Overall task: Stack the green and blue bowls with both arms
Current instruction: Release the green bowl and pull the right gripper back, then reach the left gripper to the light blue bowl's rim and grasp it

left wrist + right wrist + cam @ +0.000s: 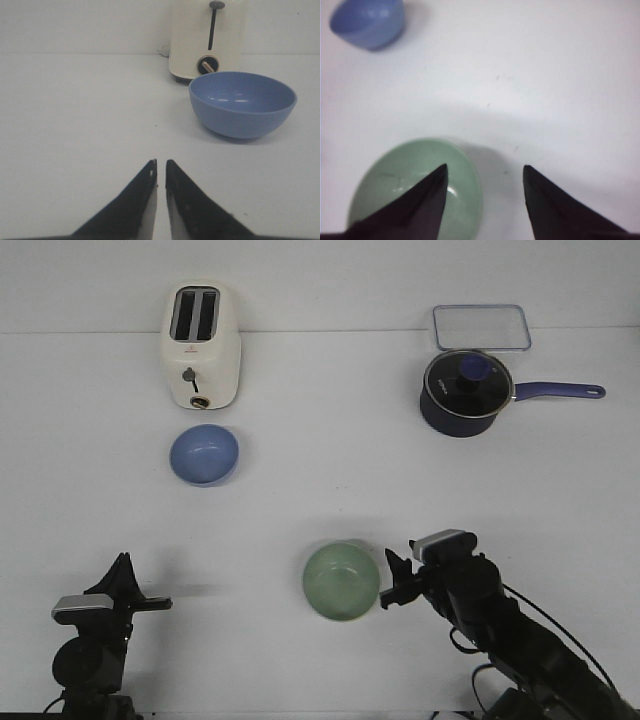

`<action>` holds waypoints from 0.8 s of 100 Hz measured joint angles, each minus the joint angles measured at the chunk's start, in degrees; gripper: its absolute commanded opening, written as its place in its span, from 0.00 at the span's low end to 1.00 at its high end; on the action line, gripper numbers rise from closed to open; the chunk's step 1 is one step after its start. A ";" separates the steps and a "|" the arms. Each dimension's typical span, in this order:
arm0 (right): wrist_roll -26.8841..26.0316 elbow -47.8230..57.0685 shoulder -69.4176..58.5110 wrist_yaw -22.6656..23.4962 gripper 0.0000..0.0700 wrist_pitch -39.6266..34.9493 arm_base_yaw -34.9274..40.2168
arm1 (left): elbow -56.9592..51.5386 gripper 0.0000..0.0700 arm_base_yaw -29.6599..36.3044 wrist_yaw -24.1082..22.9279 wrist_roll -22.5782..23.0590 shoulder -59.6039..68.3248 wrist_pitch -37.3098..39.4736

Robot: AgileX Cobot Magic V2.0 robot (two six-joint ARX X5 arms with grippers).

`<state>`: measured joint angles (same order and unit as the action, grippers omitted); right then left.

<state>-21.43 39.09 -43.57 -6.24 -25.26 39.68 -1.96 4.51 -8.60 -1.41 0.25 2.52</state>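
Observation:
The pale green bowl (pixel 341 581) sits near the front middle of the table. The periwinkle blue bowl (pixel 204 454) sits further back on the left, just in front of a toaster. My right gripper (pixel 391 580) is open at the green bowl's right rim. In the right wrist view (pixel 485 172) one finger is over the green bowl's (pixel 395 170) inside and the other is outside it; the blue bowl (pixel 367 22) lies far off. My left gripper (pixel 122 565) is at the front left, shut and empty (pixel 160 162), pointing toward the blue bowl (pixel 242 102), well short of it.
A cream toaster (pixel 200 344) stands at the back left, right behind the blue bowl; it also shows in the left wrist view (pixel 207 40). A dark navy saucepan with a glass lid (pixel 465 392) and a clear container (pixel 481 326) stand at the back right.

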 measured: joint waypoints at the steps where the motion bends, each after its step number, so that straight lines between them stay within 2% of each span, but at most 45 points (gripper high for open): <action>1: 0.00 -0.22 0.83 -0.35 0.44 -0.20 0.26 | 0.00 0.02 0.00 -0.02 -0.50 0.00 -0.02; 26: -0.31 -8.17 18.03 -8.31 0.44 -2.36 6.93 | 0.00 0.02 0.00 1.03 -13.20 0.00 -0.31; 47: -1.11 -8.50 19.98 -10.12 0.44 -2.93 7.43 | -4.59 0.02 0.00 3.96 -22.01 5.44 -3.98; 58: -1.16 -8.50 19.89 -10.12 0.44 -2.78 7.45 | -13.14 0.04 0.00 4.83 -23.58 14.97 -5.64; 63: -1.16 -8.50 19.89 -10.12 0.44 -2.73 7.45 | -17.79 0.14 0.00 6.60 -23.26 20.74 -6.36; 75: -1.16 -8.50 19.58 -10.12 0.44 -2.73 7.45 | -29.99 0.55 0.00 11.54 -20.26 36.57 -10.60; 80: -1.14 -8.50 19.52 -10.10 0.44 -2.75 7.45 | -35.26 0.61 0.00 11.96 -18.93 43.17 -12.55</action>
<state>-22.57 30.59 -24.05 -16.34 -28.01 47.13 -37.21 4.51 3.36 -20.34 43.42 -10.02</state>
